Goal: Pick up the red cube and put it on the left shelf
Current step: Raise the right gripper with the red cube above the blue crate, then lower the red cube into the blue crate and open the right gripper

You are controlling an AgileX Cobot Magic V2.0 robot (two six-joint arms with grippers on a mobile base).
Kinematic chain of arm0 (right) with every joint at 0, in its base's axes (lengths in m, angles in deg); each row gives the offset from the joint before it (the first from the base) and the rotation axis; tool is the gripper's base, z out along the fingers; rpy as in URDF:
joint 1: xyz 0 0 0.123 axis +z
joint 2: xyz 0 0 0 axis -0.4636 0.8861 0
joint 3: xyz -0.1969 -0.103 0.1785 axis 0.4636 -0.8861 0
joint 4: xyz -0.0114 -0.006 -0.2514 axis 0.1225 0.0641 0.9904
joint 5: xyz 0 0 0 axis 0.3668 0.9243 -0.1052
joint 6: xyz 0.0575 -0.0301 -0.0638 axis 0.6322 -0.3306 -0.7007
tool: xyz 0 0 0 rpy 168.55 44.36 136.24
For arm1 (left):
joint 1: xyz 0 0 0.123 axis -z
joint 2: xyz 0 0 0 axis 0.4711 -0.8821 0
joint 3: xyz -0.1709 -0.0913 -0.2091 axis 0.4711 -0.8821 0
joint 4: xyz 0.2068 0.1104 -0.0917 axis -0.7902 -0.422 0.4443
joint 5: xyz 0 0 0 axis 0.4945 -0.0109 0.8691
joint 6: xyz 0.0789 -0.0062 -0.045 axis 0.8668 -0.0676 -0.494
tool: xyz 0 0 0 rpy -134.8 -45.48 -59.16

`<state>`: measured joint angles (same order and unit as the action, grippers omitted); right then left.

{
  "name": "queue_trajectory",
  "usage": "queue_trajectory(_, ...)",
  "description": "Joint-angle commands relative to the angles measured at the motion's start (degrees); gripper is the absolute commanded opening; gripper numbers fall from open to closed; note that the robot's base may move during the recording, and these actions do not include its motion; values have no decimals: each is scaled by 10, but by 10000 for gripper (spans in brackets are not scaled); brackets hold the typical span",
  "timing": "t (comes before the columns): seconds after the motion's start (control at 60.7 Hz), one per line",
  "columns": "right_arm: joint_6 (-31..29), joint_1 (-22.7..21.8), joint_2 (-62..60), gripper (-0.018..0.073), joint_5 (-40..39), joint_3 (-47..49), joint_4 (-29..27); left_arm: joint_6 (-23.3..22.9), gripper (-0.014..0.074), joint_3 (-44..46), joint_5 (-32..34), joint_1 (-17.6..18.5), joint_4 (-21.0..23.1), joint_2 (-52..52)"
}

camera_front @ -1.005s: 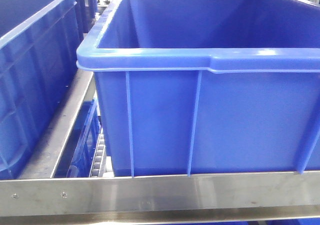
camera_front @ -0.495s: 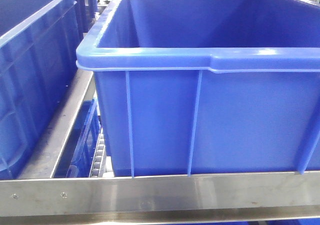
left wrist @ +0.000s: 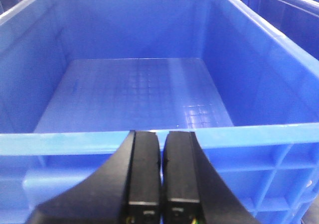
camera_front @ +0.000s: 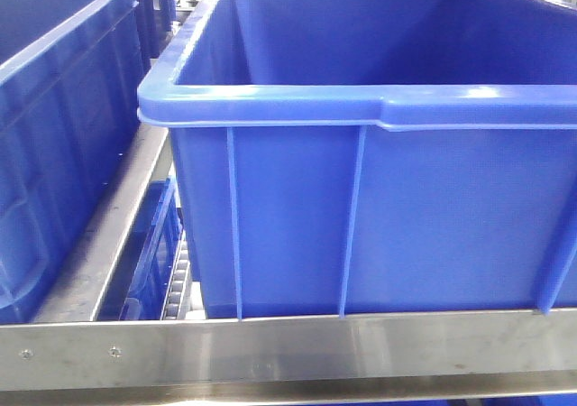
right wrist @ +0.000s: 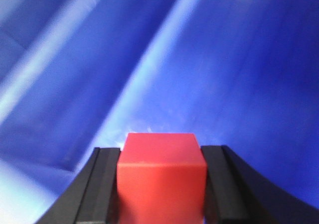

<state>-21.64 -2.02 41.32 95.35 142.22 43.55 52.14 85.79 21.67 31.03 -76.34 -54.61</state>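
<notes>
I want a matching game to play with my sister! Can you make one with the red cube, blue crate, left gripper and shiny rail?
Things:
1. red cube
2. blue crate
3. left gripper
4. shelf rail

States:
A. shut, holding nothing
B. silver, with small screws
C. pinched in the right gripper
D. floor looks bare

Pairs: 1-C, 2-D, 3-A, 4-B

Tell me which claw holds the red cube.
The right claw: the red cube sits clamped in it. The left claw is shut on nothing, pointing over the rim of a blue crate.
</notes>
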Motion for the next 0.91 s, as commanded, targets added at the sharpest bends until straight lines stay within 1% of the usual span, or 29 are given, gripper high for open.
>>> queue_trajectory(0.0,-6,-1,50,214,-22,48,0,0,101,-13,49,4,4,8)
queue_trajectory(0.198,6,-23,175,214,-7,106,0,0,101,-13,49,4,4,8)
queue_trajectory(0.429,6,-45,275,214,5,159,0,0,101,-13,49,4,4,8)
queue_trajectory(0.643,6,-53,332,214,1,167,4,0,101,-13,49,4,4,8)
queue_trajectory(0.89,6,-53,361,224,8,167,10,0,101,-13,49,4,4,8)
